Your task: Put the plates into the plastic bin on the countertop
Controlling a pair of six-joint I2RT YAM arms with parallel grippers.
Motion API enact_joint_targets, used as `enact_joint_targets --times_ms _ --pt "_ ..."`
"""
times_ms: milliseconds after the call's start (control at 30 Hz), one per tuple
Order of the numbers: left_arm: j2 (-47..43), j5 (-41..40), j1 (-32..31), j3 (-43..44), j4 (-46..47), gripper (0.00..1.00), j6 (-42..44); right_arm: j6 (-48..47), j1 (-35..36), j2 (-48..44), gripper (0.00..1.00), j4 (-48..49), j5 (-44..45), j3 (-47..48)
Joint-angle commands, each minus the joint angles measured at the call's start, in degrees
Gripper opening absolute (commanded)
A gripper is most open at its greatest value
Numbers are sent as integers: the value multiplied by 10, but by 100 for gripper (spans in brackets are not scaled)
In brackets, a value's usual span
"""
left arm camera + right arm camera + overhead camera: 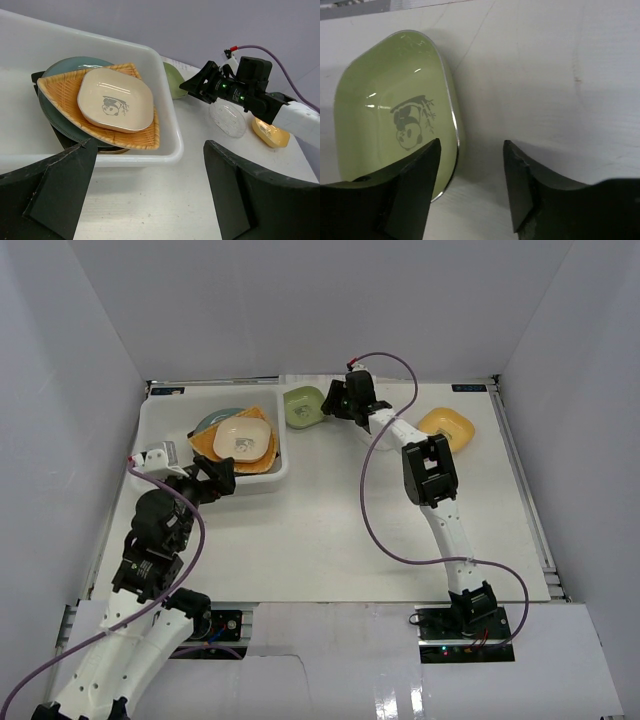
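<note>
The plastic bin [160, 412] stands at the back left and holds a stack: a cream square dish [243, 438] on a tan fan-shaped plate [203, 443] on a blue-grey round plate [214, 420]. The left wrist view shows the same bin [172, 150] and cream dish [115, 100]. A green square dish [303, 406] lies right of the bin. My right gripper [328, 400] is closing, with its jaws astride the green dish's [385, 110] right rim. A yellow dish [447, 427] lies at the back right. My left gripper [222, 478] is open and empty by the bin's near wall.
A clear small dish [227, 117] lies on the white countertop [330, 530] between the green dish and the yellow dish [270, 135]. White walls close in the table on three sides. A purple cable [375, 530] loops over the table beside the right arm.
</note>
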Motion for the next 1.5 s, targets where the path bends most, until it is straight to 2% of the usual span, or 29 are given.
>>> enact_joint_targets --times_ms 0,67,100,167,333,367,400,533,633,833,967,1300,1433,1467 --pt "5 13 6 4 6 98 -2 50 2 1 56 68 -33 -1" --pt "8 16 7 4 6 98 -1 58 2 -13 36 87 -27 -32" --pt "9 17 9 4 7 98 -2 61 3 -22 21 106 -20 -43" --pt "11 20 12 4 7 98 -2 59 3 -62 8 129 2 -84" --pt "8 27 15 4 7 98 -3 -15 2 -168 8 146 85 -132" --pt "7 27 16 3 8 98 -2 -27 2 -213 8 156 93 -146" --pt "1 30 17 4 8 98 -3 -35 2 -240 8 165 98 -186" --pt "-13 34 18 4 8 98 -1 -41 11 -385 8 218 67 -305" --pt "-22 34 18 3 8 98 0 -50 39 -418 8 203 44 -333" --pt "-29 47 17 2 10 98 3 -48 122 -401 8 177 31 -328" --pt "-35 46 18 1 9 98 4 -36 179 -356 8 147 54 -264" --pt "-42 47 17 -1 7 98 4 44 230 -282 9 106 120 -200" --pt "-44 49 18 -1 7 98 3 66 232 -271 18 102 133 -181" --pt "-44 48 17 -1 7 98 3 67 231 -269 30 99 132 -176"
